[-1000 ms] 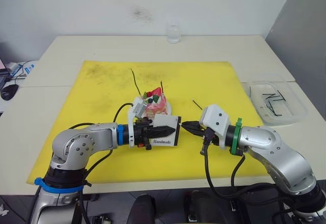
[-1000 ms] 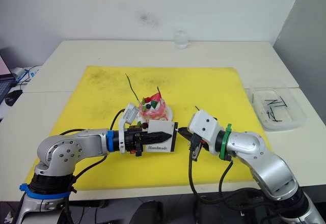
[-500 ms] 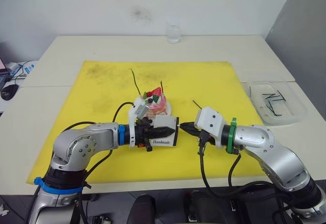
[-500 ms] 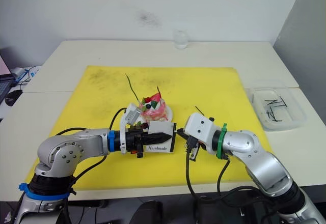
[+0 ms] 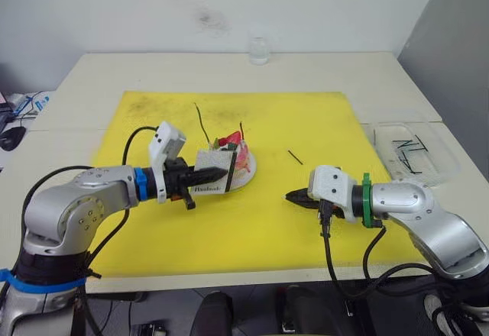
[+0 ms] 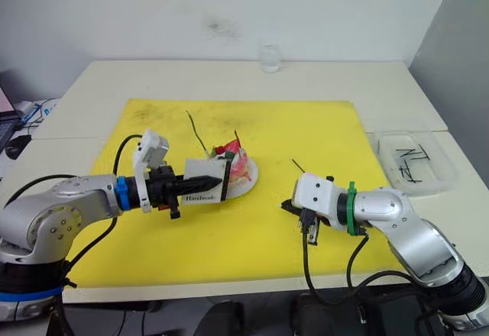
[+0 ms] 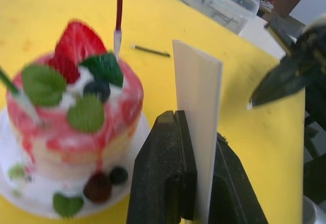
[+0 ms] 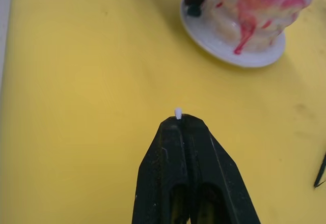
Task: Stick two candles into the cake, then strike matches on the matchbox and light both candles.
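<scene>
The left end effector [image 5: 218,174] is clamped shut on the matchbox [image 5: 212,177], holding it edge-up just beside the cake [image 6: 235,166] on the cake's near-left side. The cake sits on its white plate [image 5: 246,174] near the middle of the yellow mat [image 5: 252,229]. Both candles are already planted: the greenish candle [image 5: 201,124] leans toward the far-left corner of the surface, and the reddish-brown candle [image 7: 119,4] stands close to upright by the strawberry.

The right end effector [image 8: 179,119] is closed, with a small pale tip protruding between the fingertips; treat this as the match, although its length cannot be confirmed. It hovers low over the mat, well apart from the matchbox, toward the near-right part of the mat. A spare match [image 5: 295,156] lies on the mat beyond it. More matches rest in the clear tray [image 5: 451,169] at the right edge of the surface.

The step in hand appears to be striking.

1. Keep the matchbox rigid and clear of the cake.
2. Align the match tip with the black strip.
3. Drag it in one firm, short stroke directed away from the cake.
4. Avoid heavy pressure; a thin match may snap or slip in the grasp.
</scene>
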